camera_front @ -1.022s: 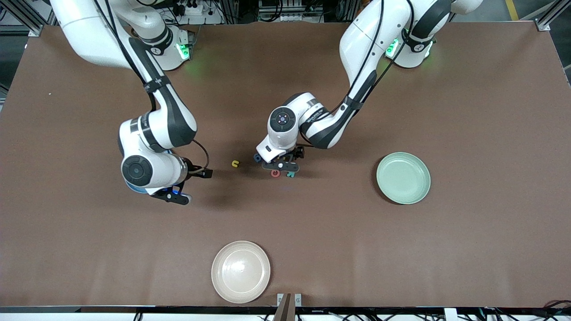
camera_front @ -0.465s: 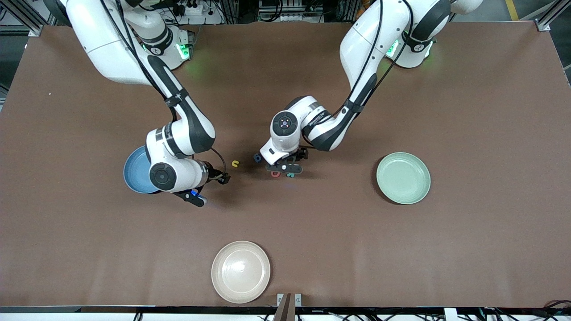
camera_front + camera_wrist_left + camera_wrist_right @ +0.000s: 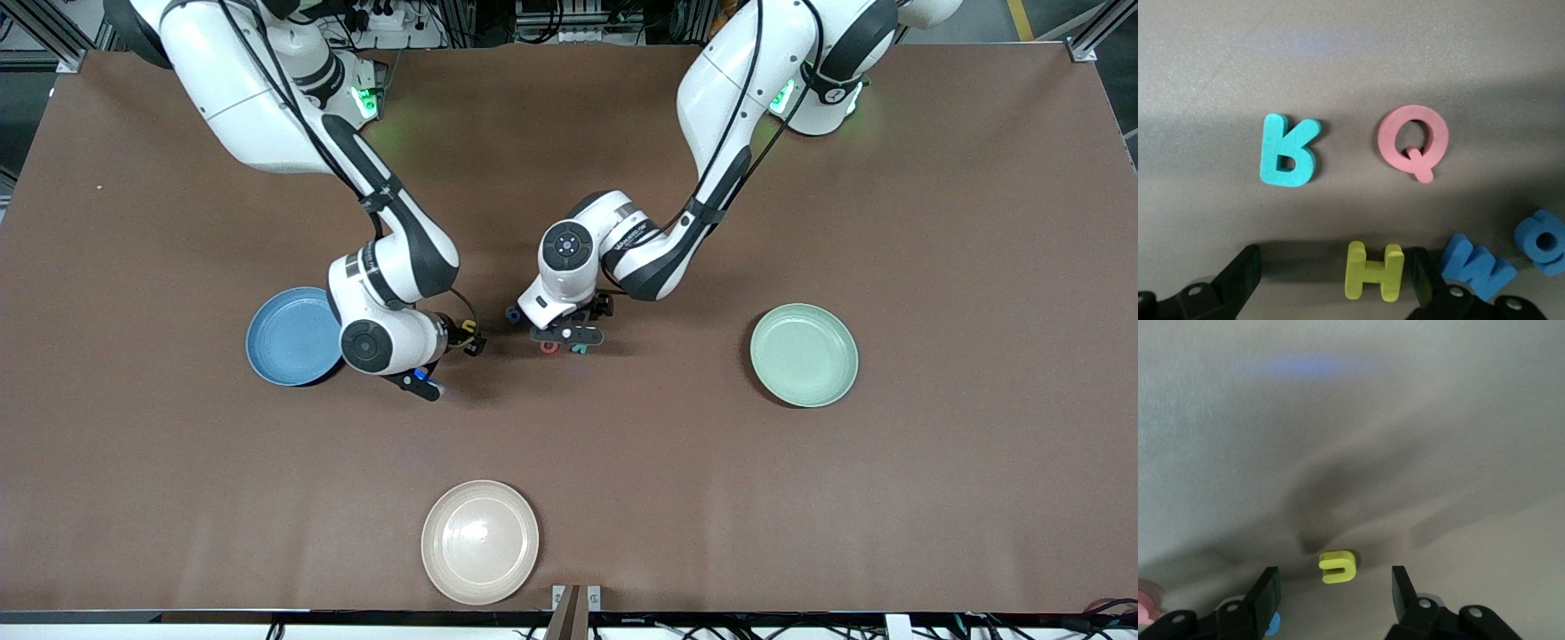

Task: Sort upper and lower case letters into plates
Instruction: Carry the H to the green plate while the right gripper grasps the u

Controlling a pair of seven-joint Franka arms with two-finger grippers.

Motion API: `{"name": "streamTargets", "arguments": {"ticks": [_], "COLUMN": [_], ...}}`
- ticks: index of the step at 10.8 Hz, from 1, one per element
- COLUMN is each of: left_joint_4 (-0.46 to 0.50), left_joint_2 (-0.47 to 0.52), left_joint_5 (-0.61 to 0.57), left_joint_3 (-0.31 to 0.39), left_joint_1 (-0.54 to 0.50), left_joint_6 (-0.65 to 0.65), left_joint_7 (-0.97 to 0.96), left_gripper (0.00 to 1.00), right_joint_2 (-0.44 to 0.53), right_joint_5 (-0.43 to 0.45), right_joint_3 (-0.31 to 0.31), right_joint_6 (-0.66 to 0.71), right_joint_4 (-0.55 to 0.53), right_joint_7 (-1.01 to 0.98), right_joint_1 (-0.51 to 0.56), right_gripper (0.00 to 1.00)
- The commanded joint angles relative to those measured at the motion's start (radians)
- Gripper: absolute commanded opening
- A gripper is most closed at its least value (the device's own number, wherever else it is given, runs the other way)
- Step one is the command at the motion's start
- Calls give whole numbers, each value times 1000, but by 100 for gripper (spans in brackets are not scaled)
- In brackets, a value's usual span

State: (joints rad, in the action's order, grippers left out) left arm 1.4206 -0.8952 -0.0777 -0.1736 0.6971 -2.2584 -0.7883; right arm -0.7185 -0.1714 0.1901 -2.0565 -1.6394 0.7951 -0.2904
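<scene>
My right gripper (image 3: 1335, 593) spread apart, low over small yellow foam u-shaped letter (image 3: 1337, 567) mid-table, beside round blue plate (image 3: 289, 336). My left gripper (image 3: 1335, 277) also spread, straddling yellow foam H (image 3: 1375, 271); teal (image 3: 1289, 150), pink Q (image 3: 1413, 141), blue pieces (image 3: 1477, 265) around. Pale green plate (image 3: 804, 355) toward left arm's end. Step: picking. Next: descend, pinch squarely.

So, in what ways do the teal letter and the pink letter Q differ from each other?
The teal letter has straight strokes and one small hole, and it reads as a mirrored or turned R or B; the pink letter Q is a round ring with a short tail and one large hole. They also differ in colour, teal against pink. Both lie flat on the brown table, apart from each other, and look alike in thickness and overall size.
</scene>
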Motion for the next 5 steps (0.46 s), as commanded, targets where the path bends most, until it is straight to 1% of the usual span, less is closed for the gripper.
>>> {"name": "streamTargets", "arguments": {"ticks": [1, 3, 4, 5], "left_joint_4": [4, 1, 3, 1], "left_joint_2": [7, 13, 15, 15], "left_joint_5": [7, 12, 12, 12], "left_joint_3": [-1, -3, -4, -4], "left_joint_1": [16, 22, 22, 22], "left_joint_6": [8, 8, 8, 8], "left_joint_7": [-34, -42, -40, -40], "left_gripper": [74, 71, 59, 43], "right_joint_2": [-13, -13, -13, -13], "right_joint_5": [-5, -5, -5, -5], "right_joint_3": [3, 3, 5, 5], "right_joint_6": [-4, -4, -4, -5], "right_joint_4": [3, -16, -23, -25], "right_joint_7": [-51, -121, -125, -135], "right_joint_1": [0, 0, 4, 4], "right_gripper": [77, 77, 77, 76]}}
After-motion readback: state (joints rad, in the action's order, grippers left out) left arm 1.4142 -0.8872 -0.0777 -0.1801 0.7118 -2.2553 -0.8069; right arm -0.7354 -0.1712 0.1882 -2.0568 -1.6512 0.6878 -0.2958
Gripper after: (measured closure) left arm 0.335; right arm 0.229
